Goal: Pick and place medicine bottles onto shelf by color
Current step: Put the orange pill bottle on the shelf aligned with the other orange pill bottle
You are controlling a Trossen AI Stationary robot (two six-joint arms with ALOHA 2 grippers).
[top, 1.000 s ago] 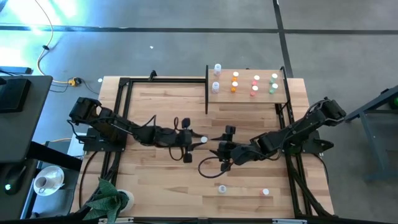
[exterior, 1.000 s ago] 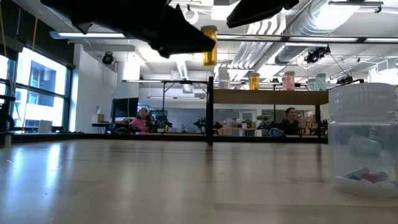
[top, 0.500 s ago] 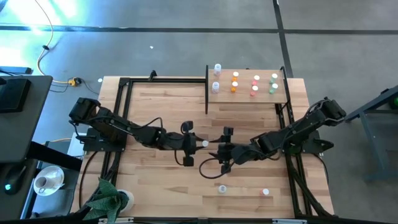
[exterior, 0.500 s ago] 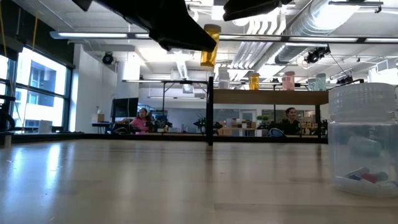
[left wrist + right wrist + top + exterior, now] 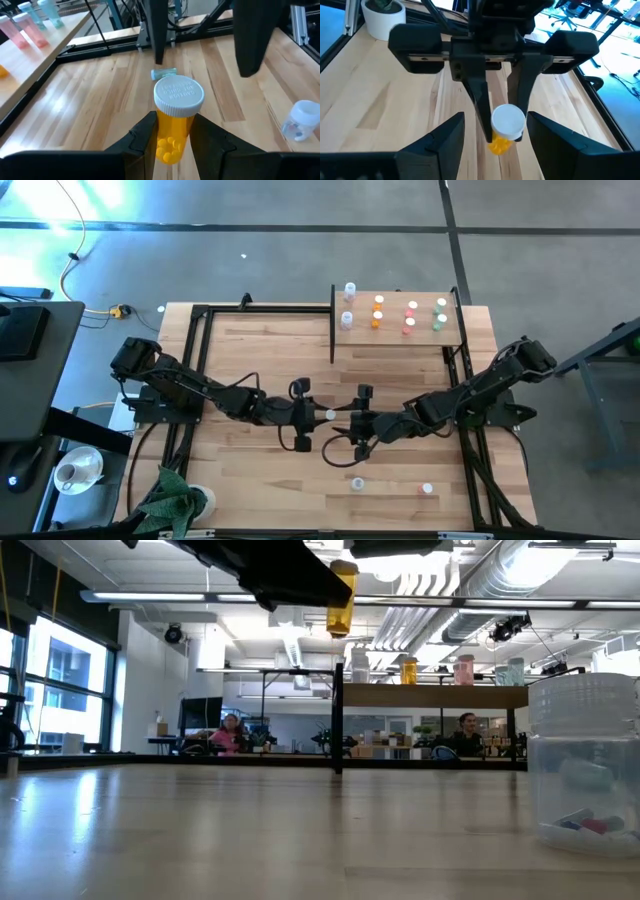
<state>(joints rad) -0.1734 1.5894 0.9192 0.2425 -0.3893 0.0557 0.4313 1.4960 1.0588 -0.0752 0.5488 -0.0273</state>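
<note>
Orange medicine bottle with a white cap [image 5: 175, 117] is pinched high on its body by the left arm's jaws, which hold it in the air over the middle of the plank-patterned wooden surface [image 5: 260, 350]. Its cap points up. The right arm's jaws are spread, one on each side of the cap in the right wrist view, not touching it. This looks like a hand-over from left to right.

To do it well, the right jaws should come in square to the bottle and close on the bare stretch below the left jaws. That is the part of the body the left jaws leave free. The left jaws should let go only once the right grip is firm, because the bottle is small, smooth and round and would roll if dropped.

The pale-wood shelf with black metal posts [image 5: 395, 338] sits at the far right corner, well apart from the bottle. On it the bottles stand in columns by colour: clear-white [image 5: 347, 320], orange [image 5: 376, 322], pink-red [image 5: 408, 327] and green [image 5: 438, 323]. The held bottle belongs in the orange column, and the gaps there are narrow, so it should go down upright without brushing its neighbours.

A clear bottle with a white cap [image 5: 299, 120] and a small green bottle lying on its side [image 5: 164, 73] remain on the surface.
</note>
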